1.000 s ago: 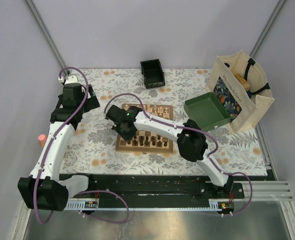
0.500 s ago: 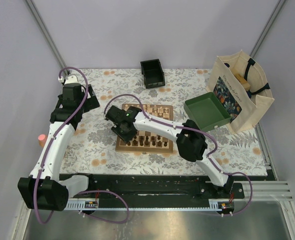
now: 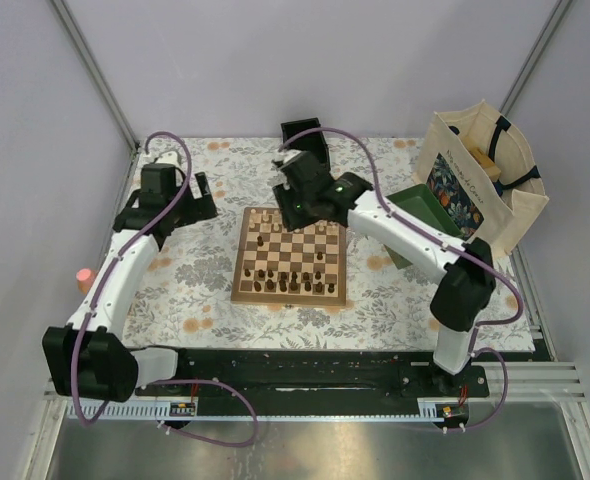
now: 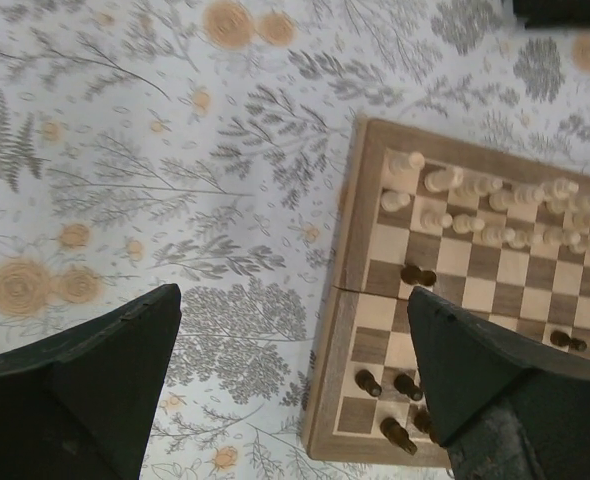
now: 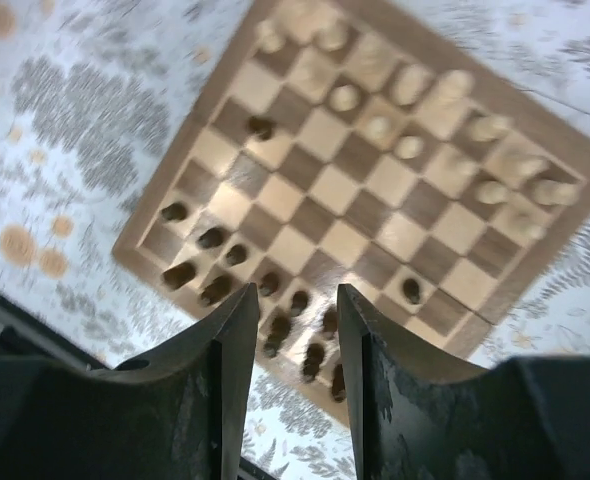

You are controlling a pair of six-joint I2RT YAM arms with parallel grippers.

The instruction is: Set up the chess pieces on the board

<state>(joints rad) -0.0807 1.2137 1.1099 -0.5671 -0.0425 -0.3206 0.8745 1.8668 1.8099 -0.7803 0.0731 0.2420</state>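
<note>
Squarely checkered wooden board [image 3: 295, 257] carries tiny chess pieces [image 3: 293, 283].

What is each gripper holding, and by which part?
Nothing. Left gripper is wide open and empty; right gripper has parted jaws, only the board visible between.

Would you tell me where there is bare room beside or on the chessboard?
Bare: the floral tablecloth left of the checkered wooden board, and, nearly, the board's middle rows. Crowded: the far rows of cream pieces and near rows of dark pieces.
</note>
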